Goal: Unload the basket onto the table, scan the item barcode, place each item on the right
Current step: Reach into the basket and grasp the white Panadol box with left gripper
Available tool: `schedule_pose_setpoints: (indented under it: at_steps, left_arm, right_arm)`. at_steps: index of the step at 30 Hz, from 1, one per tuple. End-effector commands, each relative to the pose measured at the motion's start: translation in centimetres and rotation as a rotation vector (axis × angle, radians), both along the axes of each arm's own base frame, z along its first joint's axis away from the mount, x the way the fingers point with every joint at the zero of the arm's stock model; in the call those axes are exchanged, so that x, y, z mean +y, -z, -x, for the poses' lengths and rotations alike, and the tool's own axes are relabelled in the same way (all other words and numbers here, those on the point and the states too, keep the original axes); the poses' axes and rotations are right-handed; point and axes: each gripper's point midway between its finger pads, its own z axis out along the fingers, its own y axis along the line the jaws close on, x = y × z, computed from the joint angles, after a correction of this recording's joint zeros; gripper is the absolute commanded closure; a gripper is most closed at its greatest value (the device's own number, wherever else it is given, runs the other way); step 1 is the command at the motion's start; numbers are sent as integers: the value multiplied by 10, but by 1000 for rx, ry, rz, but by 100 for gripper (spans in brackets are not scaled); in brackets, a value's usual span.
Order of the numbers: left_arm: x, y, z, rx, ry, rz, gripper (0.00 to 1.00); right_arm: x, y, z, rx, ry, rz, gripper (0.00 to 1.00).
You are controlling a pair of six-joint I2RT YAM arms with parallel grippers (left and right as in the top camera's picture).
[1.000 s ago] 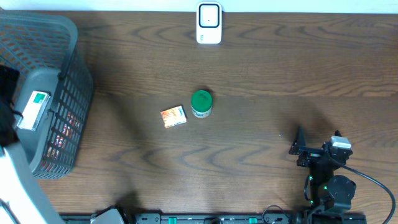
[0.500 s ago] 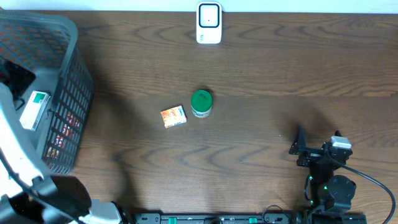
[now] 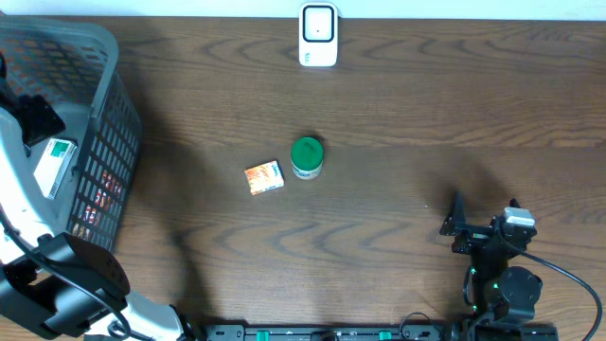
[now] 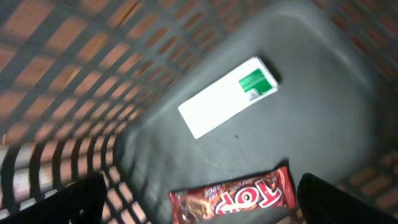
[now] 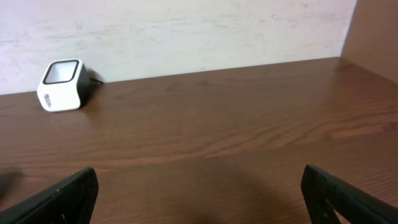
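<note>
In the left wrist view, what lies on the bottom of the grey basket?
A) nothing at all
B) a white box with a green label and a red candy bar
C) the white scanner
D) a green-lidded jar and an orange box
B: the white box and the red candy bar both lie on the grey bottom of the basket.

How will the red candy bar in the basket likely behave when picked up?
The candy bar has a glossy wrapper, so it is probably slippery. It lies flat on the basket floor, so it is likely light but hard to pinch.
</note>
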Motion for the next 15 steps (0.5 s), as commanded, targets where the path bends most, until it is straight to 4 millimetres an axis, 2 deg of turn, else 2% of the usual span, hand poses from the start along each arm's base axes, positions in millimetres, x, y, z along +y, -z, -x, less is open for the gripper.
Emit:
schedule_pose_setpoints:
  at_steps: [1,7,11,15]
  left_arm:
    - [-7,28,-8,84,259,70,2]
    - [12,66,-7,136,226,125,2]
    - [12,106,-10,178,306,229,2]
    - [19,132,-10,209,304,258,2]
  right_arm:
    - [-1,0,0,-1,4,13,1]
    - [-1,0,0,-1,4,13,1]
    - [-1,0,0,-1,4,13,1]
    - [-1,0,0,-1,4,13,1]
